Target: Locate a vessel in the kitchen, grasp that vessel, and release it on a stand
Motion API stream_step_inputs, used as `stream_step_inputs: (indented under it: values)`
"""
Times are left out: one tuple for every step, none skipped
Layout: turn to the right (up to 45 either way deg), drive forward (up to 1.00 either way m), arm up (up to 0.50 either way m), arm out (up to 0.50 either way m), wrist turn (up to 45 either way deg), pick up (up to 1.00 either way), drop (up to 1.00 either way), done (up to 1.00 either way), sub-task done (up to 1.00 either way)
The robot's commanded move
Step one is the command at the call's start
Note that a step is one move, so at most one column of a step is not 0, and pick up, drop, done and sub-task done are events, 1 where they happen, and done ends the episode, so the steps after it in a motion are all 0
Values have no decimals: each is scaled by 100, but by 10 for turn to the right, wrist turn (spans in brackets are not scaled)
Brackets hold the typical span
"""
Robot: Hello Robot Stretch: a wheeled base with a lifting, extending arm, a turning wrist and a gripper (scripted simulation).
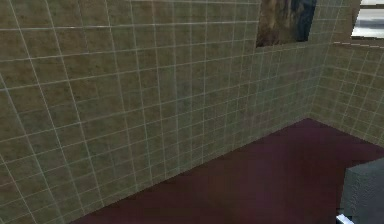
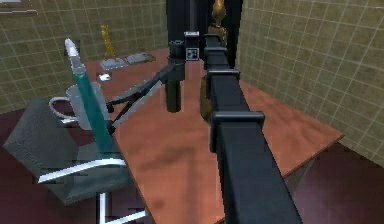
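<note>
Wooden desk behind gripper; finger state and any load: cannot tell.

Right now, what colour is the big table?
The table is reddish-brown, like wood. The arm side view shows it best.

A brown wooden desk is standing between tiled walls. A grey office chair is sitting at the desk's left edge. A golden statuette is standing near its far left corner, with flat grey items lying beside it. A picture is hanging above the dark red floor.
</note>
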Motion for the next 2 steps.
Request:
stream_step_inputs:
  values:
    - [0, 0, 0, 0, -180, 0, 0, 0, 0]
    - [0, 0, 0, -40, 0, 0, 0, 0, 0]
